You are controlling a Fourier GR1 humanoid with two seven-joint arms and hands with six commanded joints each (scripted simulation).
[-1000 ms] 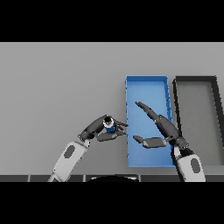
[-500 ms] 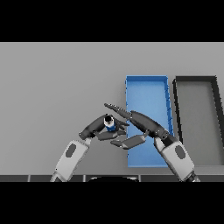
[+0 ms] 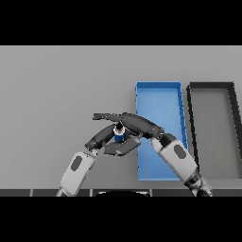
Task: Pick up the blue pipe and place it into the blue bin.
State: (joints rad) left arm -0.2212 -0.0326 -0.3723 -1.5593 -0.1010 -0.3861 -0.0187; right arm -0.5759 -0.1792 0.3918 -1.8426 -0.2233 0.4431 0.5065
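- The short blue plastic pipe with a dark open end (image 3: pixel 119 133) is held up in my left hand just left of the shallow blue rectangular bin (image 3: pixel 158 101), above the grey tabletop (image 3: pixel 56 90) and not yet inside the bin.
- My left hand (image 3: pixel 100 137) sits on the pipe's left side, well outside the bin; its fingers are curled round the pipe, holding it.
- My right hand (image 3: pixel 134 124) reaches from over the bin's left wall across the pipe, its long fingers (image 3: pixel 105 116) stretched out straight past the pipe's top and its thumb lying under the pipe's near side, so the pipe sits in the gap between them without a firm pinch that I can see.
- I judge the pipe to be light, stiff and smooth, so likely to slip or roll if squeezed off-centre.
- Best hold: across its round wall at mid-height, thumb opposite fingers, keeping it upright.
- Right of the bin lies a dark grey rectangular tray (image 3: pixel 211 88).
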